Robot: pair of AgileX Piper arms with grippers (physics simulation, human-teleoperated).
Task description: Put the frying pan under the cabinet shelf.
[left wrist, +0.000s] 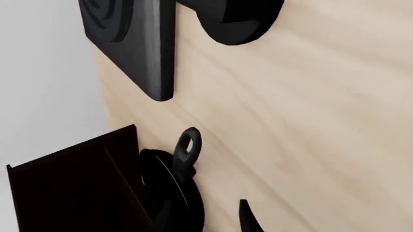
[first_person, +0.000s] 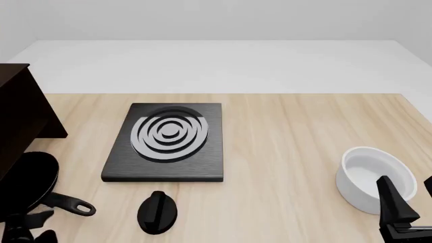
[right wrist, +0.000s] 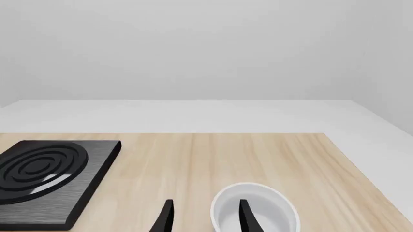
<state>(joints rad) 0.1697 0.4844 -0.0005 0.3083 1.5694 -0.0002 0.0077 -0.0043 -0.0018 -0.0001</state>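
The frying pan [first_person: 35,174] lies at the table's near left, against the open front of the cabinet shelf [first_person: 24,109], and the frame edge cuts off its left side. Its thin handle [first_person: 68,205] points right and ends in a loop. In the left wrist view the pan [left wrist: 173,193] sits beside the cabinet shelf's board [left wrist: 71,188]. My left gripper [first_person: 27,230] hovers just in front of the handle. One fingertip [left wrist: 247,220] shows apart from the handle; the other is lost against the black pan. My right gripper [right wrist: 205,220] stands open near a white bowl.
A flat black slab with grey rings [first_person: 169,144] lies mid-table. A black oval knob-like piece [first_person: 157,212] sits in front of it, right of the pan's handle. The deep white bowl [first_person: 375,177] stands at the near right.
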